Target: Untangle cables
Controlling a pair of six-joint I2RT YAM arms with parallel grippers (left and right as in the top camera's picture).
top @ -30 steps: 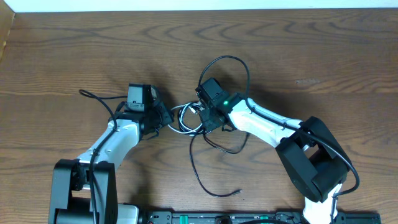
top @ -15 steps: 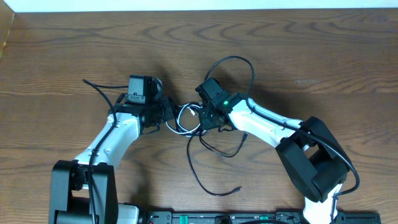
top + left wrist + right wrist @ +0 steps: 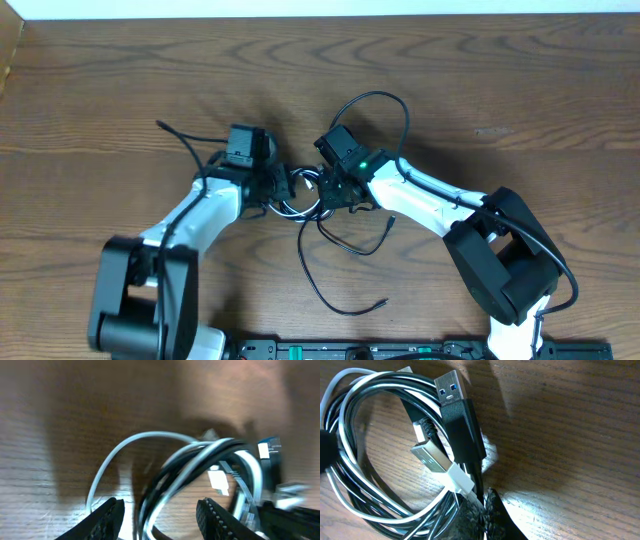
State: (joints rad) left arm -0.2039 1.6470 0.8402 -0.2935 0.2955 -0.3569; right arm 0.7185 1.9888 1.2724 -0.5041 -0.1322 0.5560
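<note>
- Under everything, the brown wooden table (image 3: 520, 90) fills the overhead view, its grain running side to side.
- From the near right corner, the right arm (image 3: 430, 200), white with black joints, reaches in toward the middle. A green light shows on its wrist.
- From the near left, the left arm (image 3: 200, 215) bends in to meet it, so the two wrists almost face each other at the centre.
- The cables (image 3: 300, 200) lie as one tangled coil on the table between the two grippers.
- The right arm's own black cable (image 3: 385, 97) arcs in a wide loop on the far side of the right wrist.
- Another black cord (image 3: 320, 285) trails toward the near edge and ends in a small plug on the bare wood.
- The white cable (image 3: 130, 442) is wound round in the coil, layered with the black strands.
- The left gripper (image 3: 160, 510) has its jaws apart, straddling the bundle. The close view is blurred, but neither finger seems to press on it.
- The right gripper (image 3: 482, 510) is closed at the coil's right side. A black strand and the white one run down to its tips, and I cannot tell whether either is pinched.
- A black USB plug (image 3: 451, 387) lies over the coil, pointing away from the right gripper.
- Just beside it lies a silver USB plug (image 3: 431, 457) on a white end.
</note>
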